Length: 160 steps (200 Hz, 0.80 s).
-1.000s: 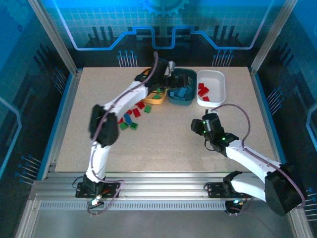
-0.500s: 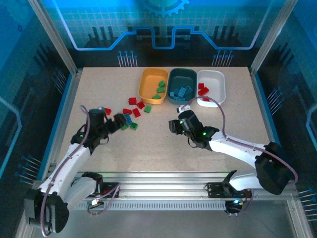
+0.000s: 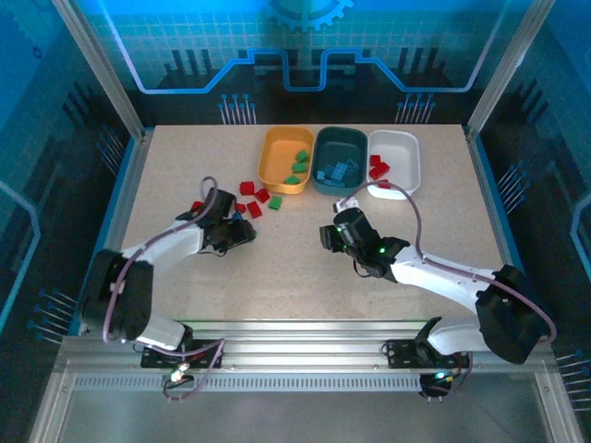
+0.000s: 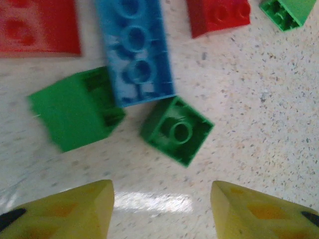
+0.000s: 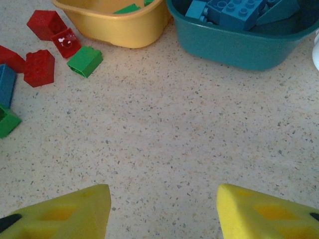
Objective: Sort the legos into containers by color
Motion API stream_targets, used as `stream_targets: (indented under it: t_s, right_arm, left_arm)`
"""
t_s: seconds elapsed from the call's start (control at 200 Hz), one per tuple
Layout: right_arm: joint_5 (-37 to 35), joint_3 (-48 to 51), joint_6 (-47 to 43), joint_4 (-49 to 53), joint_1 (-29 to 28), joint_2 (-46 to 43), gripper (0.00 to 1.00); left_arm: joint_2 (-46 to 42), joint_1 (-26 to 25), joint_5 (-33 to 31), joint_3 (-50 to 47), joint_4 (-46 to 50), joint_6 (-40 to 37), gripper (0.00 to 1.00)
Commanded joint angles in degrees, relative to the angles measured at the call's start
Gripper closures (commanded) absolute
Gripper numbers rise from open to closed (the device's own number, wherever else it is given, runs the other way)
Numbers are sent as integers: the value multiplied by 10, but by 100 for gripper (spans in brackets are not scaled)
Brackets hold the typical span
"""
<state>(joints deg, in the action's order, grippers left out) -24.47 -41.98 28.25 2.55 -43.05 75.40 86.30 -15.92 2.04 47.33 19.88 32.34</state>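
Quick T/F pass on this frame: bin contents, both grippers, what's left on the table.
1. The yellow bin holds green bricks. True.
2. The white bin holds blue bricks. False: it holds red bricks.
3. The left gripper is shut on a green brick. False: its fingers stand apart with nothing between them. A green brick lies on the table just ahead.
4. The right gripper is open and empty over bare table. True.
5. Every brick is in a bin. False: loose bricks, red, green and blue, lie on the table near the yellow bin.
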Motion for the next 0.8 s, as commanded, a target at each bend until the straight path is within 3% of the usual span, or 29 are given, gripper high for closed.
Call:
stream_targets:
  t_s: [0.0, 0.13, 0.44, 0.595, 0.795]
  right_arm:
    - [-10, 14, 8, 5, 7, -23, 40]
    - [2, 18, 13, 5, 18, -29, 39]
    - [12, 20, 19, 6, 26, -33, 39]
    - [15, 19, 20, 5, 28, -29, 39]
    - [12, 19, 21, 6, 30, -28, 39]
  left_arm:
    - [46, -8, -36, 33, 3, -28, 41]
    - [75, -8, -61, 52, 2, -37, 34]
    - [138, -19, -40, 103, -4, -56, 33]
    - [150, -40, -47, 117, 4, -54, 39]
    - [160, -60, -69, 129, 26, -48, 59]
